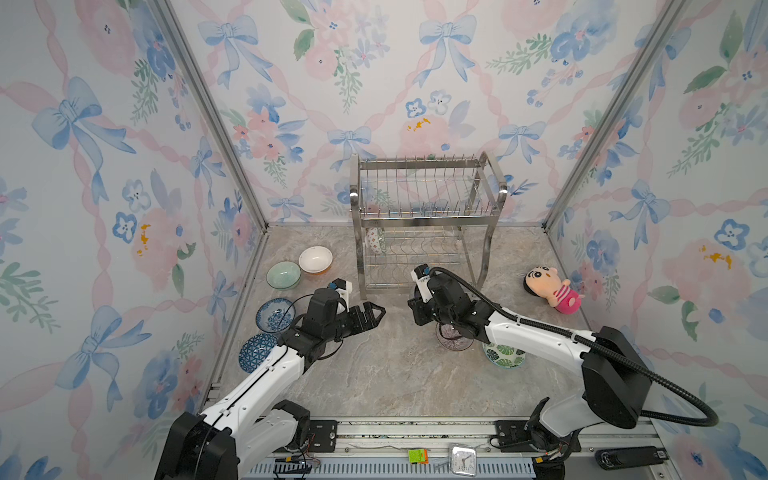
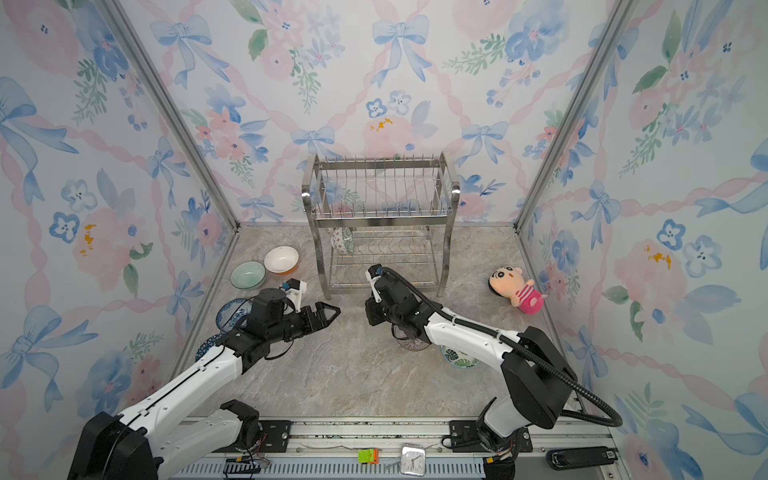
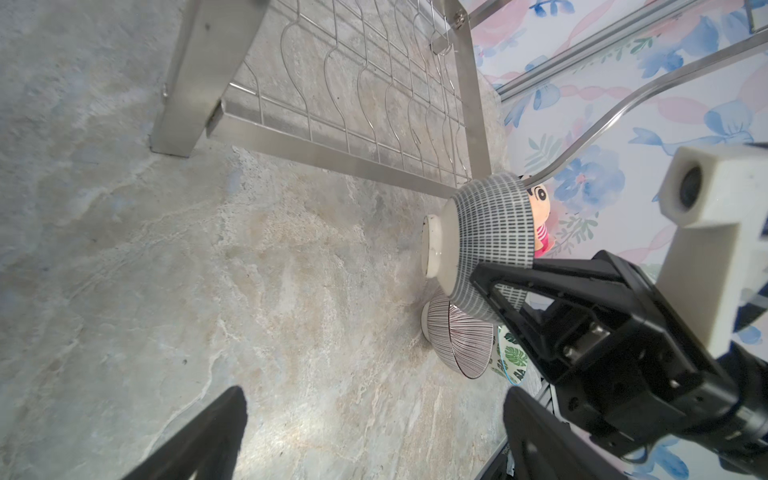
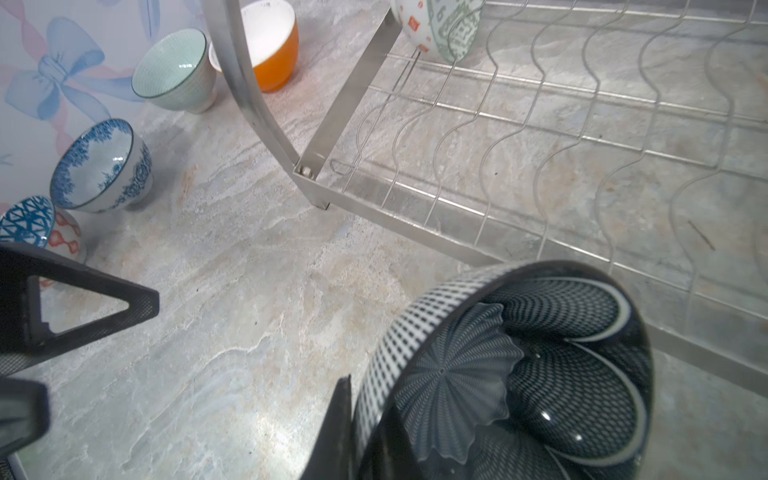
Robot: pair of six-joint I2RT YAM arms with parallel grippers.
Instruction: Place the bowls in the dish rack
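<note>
In both top views the dish rack (image 1: 424, 214) stands at the middle of the tabletop's (image 1: 374, 382) far edge. One green geometric bowl (image 1: 375, 240) is already on edge at the left end of its lower tier. Four more wait along the left edge: orange-and-white bowl (image 1: 316, 259), pale green bowl (image 1: 283, 275), blue floral bowl (image 1: 272, 318), blue triangle bowl (image 1: 254, 353). The left gripper (image 1: 375, 312) hovers before the rack's left front leg, jaws spread wide, nothing in them. The right arm's wrist hides its load here; beneath that arm sit the pink-striped bowl (image 1: 453, 337) and green leaf bowl (image 1: 505, 356).

Left wrist view, and there it is: the right gripper (image 3: 484, 282) clamped on the rim of the navy petal bowl (image 3: 490, 224). The bowl hangs clear of the tabletop, in front of the rack. How far it is tipped, I can't tell.

Right wrist view: the navy petal bowl (image 4: 540, 374) shows its dark interior just short of the lower tier's front rail, with empty wavy slots beyond.

This looks like the carry to the rack. Next, I'd say, it must clear that rail, turn on edge and settle between two wires before the grip lets go.
</note>
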